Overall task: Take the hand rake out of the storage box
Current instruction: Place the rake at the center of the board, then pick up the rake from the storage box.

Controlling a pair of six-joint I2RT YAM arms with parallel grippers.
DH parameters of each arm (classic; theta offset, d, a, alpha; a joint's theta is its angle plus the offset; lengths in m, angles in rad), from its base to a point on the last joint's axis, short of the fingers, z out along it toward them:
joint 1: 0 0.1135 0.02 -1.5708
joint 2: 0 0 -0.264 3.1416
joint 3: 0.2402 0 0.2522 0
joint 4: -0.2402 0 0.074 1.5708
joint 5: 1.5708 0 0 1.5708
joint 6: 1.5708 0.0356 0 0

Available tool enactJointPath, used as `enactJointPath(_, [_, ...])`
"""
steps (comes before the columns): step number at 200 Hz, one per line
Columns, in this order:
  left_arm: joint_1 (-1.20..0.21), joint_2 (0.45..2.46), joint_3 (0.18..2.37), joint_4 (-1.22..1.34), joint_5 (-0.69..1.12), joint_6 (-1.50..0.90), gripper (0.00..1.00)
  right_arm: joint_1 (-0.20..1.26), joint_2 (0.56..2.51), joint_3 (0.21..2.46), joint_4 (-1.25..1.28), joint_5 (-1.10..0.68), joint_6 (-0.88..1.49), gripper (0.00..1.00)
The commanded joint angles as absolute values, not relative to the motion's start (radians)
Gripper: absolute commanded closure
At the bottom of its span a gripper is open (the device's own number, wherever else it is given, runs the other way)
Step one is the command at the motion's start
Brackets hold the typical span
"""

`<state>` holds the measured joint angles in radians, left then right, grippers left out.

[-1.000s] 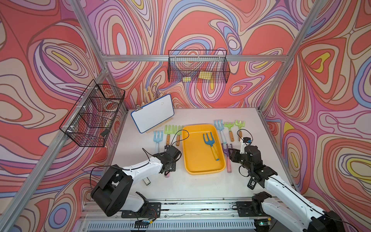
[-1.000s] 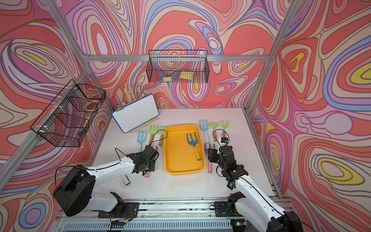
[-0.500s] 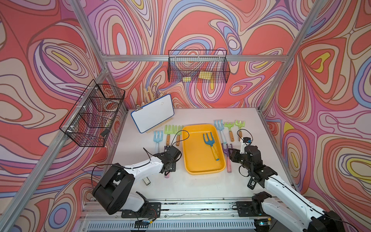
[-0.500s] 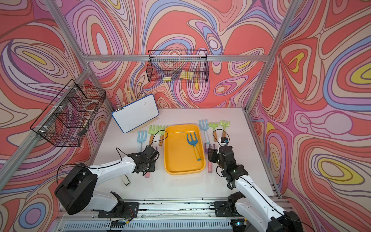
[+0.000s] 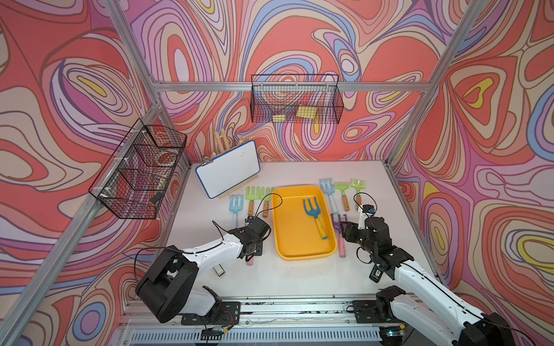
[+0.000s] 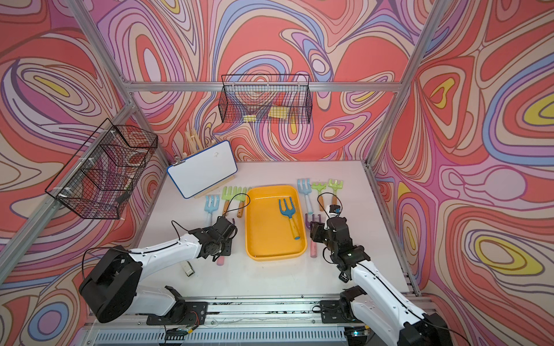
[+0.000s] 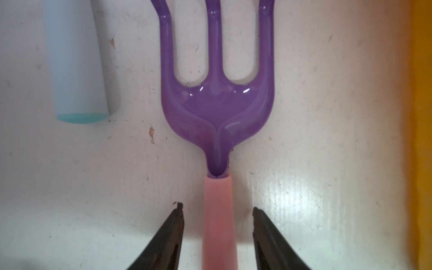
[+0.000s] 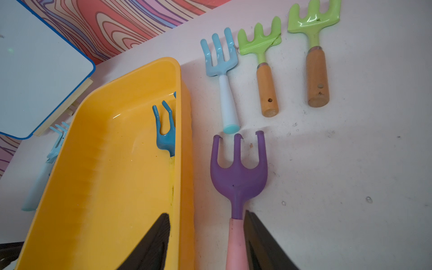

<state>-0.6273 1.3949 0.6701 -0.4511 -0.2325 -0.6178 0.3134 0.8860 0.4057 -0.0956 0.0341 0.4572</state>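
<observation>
Rake (image 5: 317, 220) is lying in the box (image 5: 292, 239), not yet lifted. I'm seeing the left gripper (image 7: 217, 210) spread astride a purple rake (image 7: 217, 105) outside; the right gripper (image 8: 207, 214) is hanging spread at the box's rim, empty.

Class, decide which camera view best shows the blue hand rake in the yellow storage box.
Both top views: the hand rake lies whole, tines to handle end, in the storage box. The right wrist view shows only its tines; the box wall hides the handle. The left wrist view misses it.
</observation>
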Motion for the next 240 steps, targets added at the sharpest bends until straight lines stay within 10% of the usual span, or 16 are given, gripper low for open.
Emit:
enactJointPath(1, [-0.621, 1.328, 0.700, -0.511, -0.223, -0.606, 0.39, 0.310, 0.891, 0.424, -0.073, 0.021, 0.447, 0.39])
enactJointPath(240, [-0.716, 0.910, 0.525, -0.185, -0.158, -0.505, 0.33, 0.329, 1.225, 0.946, -0.556, -0.161, 0.299, 0.41])
